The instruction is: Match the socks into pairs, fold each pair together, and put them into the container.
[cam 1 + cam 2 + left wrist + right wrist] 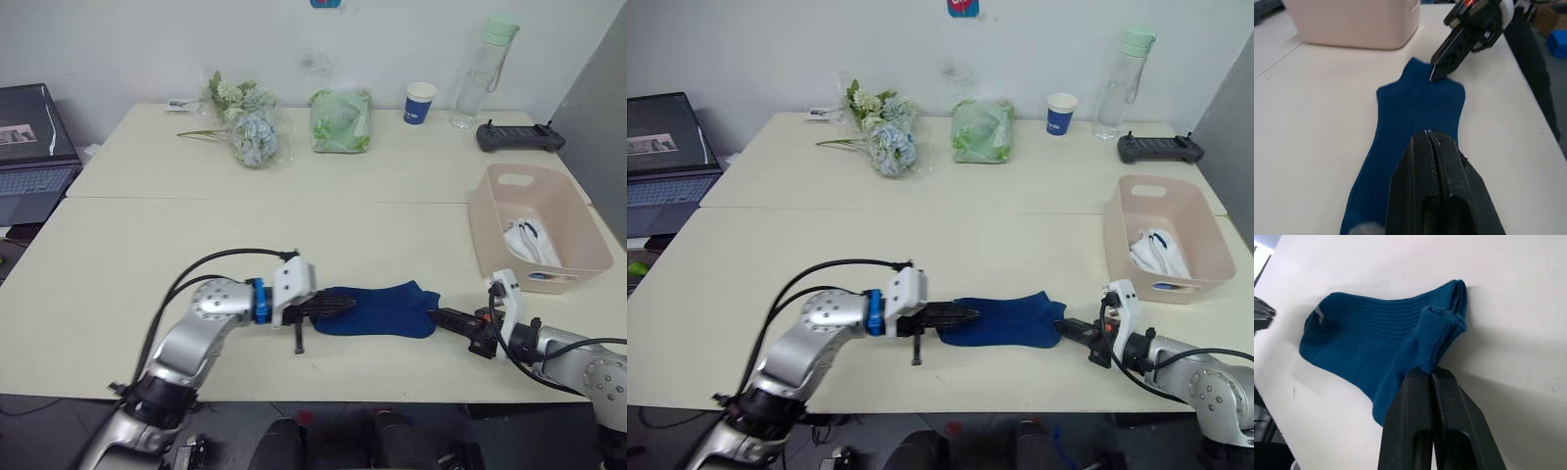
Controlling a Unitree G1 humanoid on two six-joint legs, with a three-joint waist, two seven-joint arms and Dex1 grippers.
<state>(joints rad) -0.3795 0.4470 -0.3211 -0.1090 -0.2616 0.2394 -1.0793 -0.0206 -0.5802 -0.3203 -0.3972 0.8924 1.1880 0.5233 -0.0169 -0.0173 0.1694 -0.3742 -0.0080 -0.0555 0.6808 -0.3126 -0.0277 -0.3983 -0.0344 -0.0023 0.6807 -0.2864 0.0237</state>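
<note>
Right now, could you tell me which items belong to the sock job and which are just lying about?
Job: dark blue ribbed sock; white socks inside pale pink plastic tub.
Lying about: flower bunch; green cloth bundle; blue paper cup; clear bottle; black controller; laptop.

Ribbed knit navy sock (380,309); smooth matt table (147,284); smooth pink plastic container (497,233).

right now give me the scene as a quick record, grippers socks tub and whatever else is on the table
left gripper: shut and empty, above the toe end of the dark navy sock
right gripper: shut on that sock's cuff
sock state: flat on the table, held only by the right gripper
pink tub: right side of the table, holds a white sock bundle
far edge: flower bunch, green cloth bundle, blue paper cup, clear bottle, black controller
</note>
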